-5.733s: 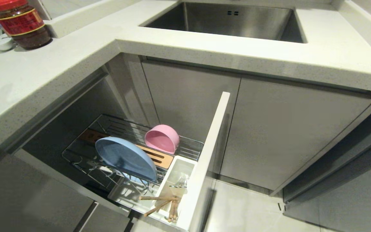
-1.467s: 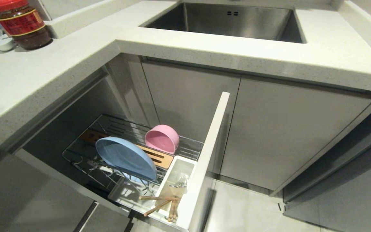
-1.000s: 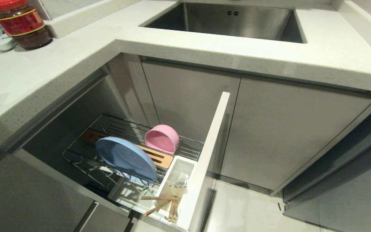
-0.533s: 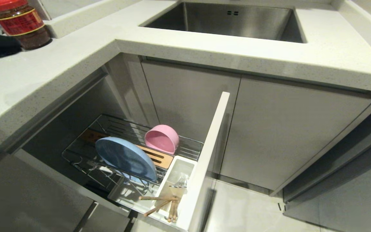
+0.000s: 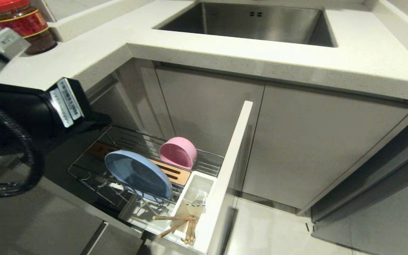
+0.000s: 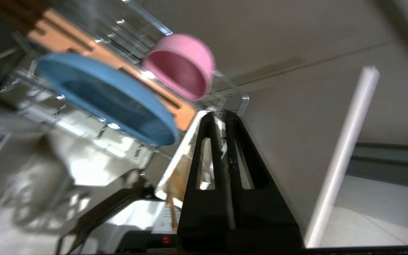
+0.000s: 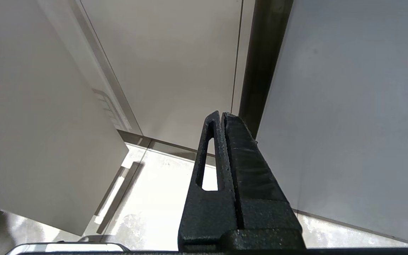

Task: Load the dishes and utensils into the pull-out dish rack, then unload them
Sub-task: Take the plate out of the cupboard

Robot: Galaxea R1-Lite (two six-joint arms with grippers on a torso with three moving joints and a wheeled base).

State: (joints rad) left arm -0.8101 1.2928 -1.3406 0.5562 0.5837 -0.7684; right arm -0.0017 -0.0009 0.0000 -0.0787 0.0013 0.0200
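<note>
Black fingers [image 6: 209,148] of the left gripper [image 6: 220,114] sit nearly together with only a thin slit between them, holding nothing, up above the pull-out dish rack [image 5: 204,163]. In the head view that arm wears white stickers [image 5: 66,102], print too small to read, and the fingertips are lost in shadow; only the left wrist view shows them. Below stands the light-blue plate [image 5: 136,173] on edge in the prongs, the pink bowl [image 5: 178,152] on its side behind the slotted wood board [image 5: 174,173], chopsticks [image 5: 175,223] and fork [image 5: 198,200] in the white bin [image 5: 195,187]. The jar [image 5: 23,23] on the counter has an unreadable label. The right gripper [image 7: 221,113], pressed closed and empty, shows in its own wrist view alone, facing cabinet doors [image 7: 175,63].
</note>
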